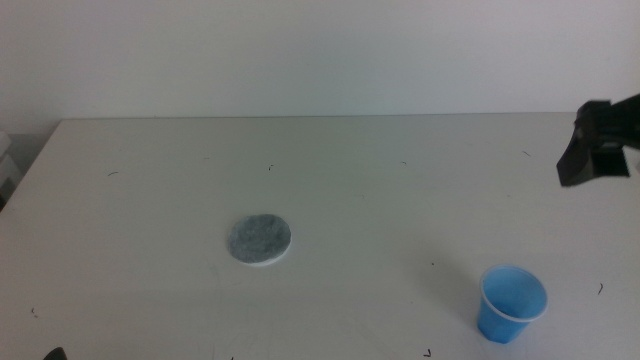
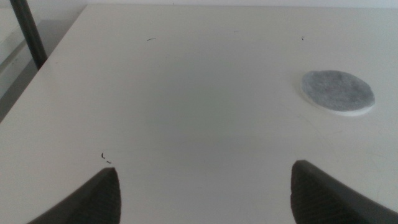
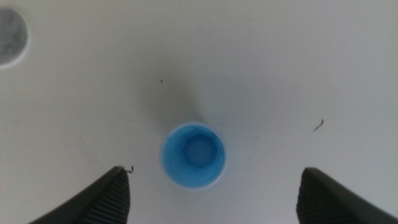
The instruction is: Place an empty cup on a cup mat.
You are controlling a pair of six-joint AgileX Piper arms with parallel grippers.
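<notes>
White table [image 1: 330, 170]: blue cup [image 1: 512, 303] upright, apart from cup mat [image 1: 260, 240].

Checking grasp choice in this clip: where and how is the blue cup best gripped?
Probably across the upper wall just below the rim, coming down from above. The cup stands upright, mouth up and empty, tapering toward its base, apart from the cup mat on the table. The open right gripper is above it; the left gripper waits, open.

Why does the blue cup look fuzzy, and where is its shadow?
Middle view: the cup is softly blurred, with hardly any shadow on the table. Right wrist view: looking straight down into it, a faint grey smudge of shadow lies beside its rim; the cup mat is blurry too.
</notes>
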